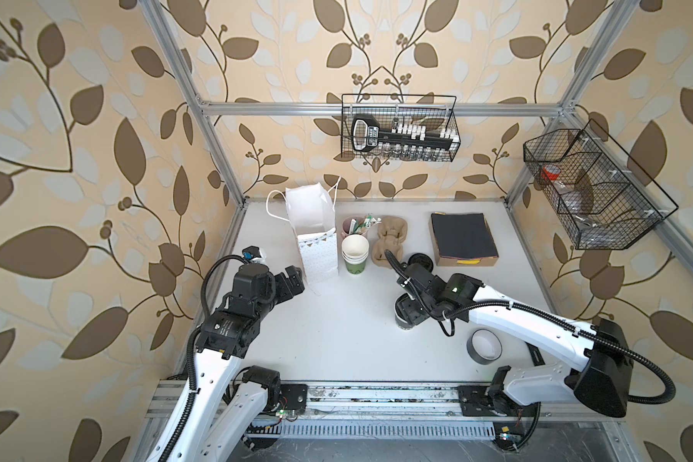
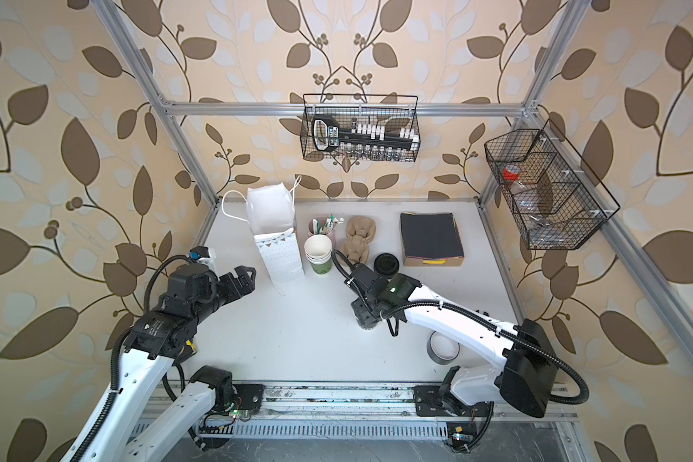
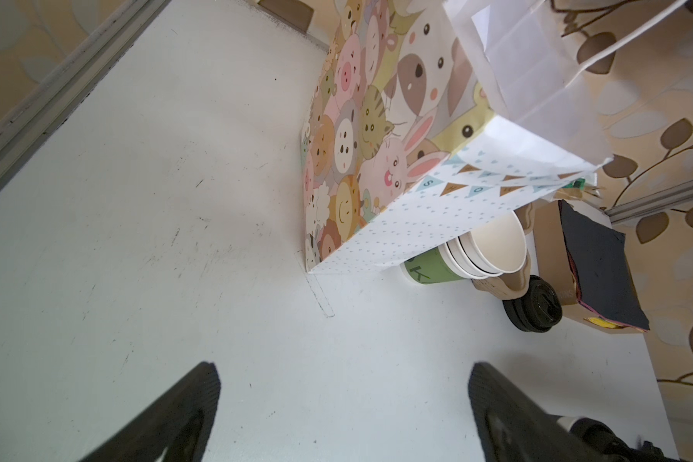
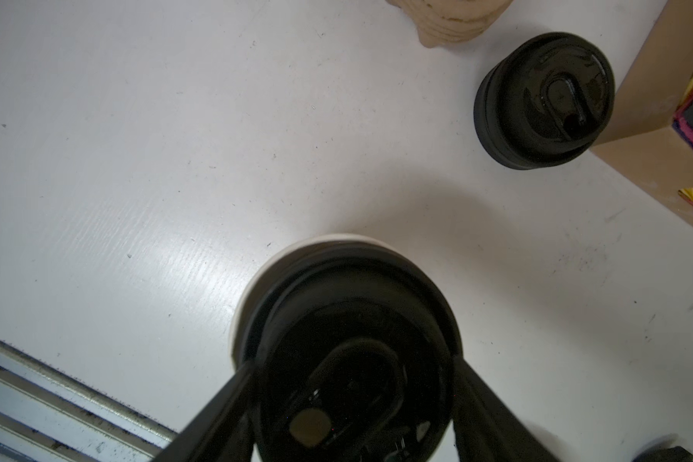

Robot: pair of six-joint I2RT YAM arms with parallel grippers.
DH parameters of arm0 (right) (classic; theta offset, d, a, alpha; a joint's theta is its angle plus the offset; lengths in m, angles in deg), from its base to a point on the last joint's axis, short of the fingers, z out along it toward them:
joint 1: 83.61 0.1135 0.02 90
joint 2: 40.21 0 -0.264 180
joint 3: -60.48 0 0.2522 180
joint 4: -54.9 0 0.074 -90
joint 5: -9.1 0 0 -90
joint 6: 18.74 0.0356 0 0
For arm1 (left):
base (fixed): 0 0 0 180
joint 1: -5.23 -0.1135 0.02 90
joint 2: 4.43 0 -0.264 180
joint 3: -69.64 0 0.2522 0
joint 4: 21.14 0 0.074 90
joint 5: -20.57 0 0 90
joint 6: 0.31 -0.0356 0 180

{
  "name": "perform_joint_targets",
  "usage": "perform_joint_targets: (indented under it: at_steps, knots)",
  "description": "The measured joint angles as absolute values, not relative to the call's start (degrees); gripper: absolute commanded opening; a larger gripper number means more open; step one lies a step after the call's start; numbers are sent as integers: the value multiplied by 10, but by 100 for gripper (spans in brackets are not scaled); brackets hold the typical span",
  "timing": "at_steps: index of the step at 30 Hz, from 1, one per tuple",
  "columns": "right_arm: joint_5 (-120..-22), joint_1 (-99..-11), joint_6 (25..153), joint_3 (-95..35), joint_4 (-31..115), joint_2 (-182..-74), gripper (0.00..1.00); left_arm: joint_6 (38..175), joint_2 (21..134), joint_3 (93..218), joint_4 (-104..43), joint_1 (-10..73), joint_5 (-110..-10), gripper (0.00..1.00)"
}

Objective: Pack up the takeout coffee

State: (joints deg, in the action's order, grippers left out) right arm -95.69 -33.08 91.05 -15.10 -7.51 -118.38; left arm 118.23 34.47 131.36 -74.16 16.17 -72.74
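Observation:
The takeout coffee (image 4: 349, 316), a dark cup with a black lid, stands on the white table right of centre, mostly hidden under my right wrist in both top views (image 1: 400, 321) (image 2: 364, 325). My right gripper (image 4: 355, 362) reaches down over it, a finger pressed against each side of the lid. My left gripper (image 3: 345, 368) hangs open and empty above bare table, just left of the upright white paper bag (image 1: 317, 240) (image 3: 417, 224) with animal pictures on its side. The bag's mouth is open.
Beside the bag stand a stack of white-and-green cups (image 1: 355, 254), a pink cup of sachets (image 1: 353, 226) and a brown pulp carrier (image 1: 389, 240). A stack of black lids (image 4: 545, 100) sits by a cardboard box (image 1: 463, 240). A tape roll (image 1: 485, 346) lies front right.

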Motion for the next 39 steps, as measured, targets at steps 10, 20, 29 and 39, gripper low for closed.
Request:
perform_joint_targets:
  at_steps: [10, 20, 29, 39]
  knots:
    - [-957, -331, 907, -160, -75, -1191, 71, 1182, 346, 1314, -741, 162, -727, 99]
    - [-953, -330, 907, -160, -71, -1194, 71, 1182, 346, 1314, -741, 162, -727, 99]
    - [-955, -330, 907, -160, -63, -1197, 72, 1182, 346, 1314, -741, 162, -727, 99]
    - [-950, -329, 907, -166, -71, -1194, 71, 1182, 346, 1314, -741, 162, -727, 99]
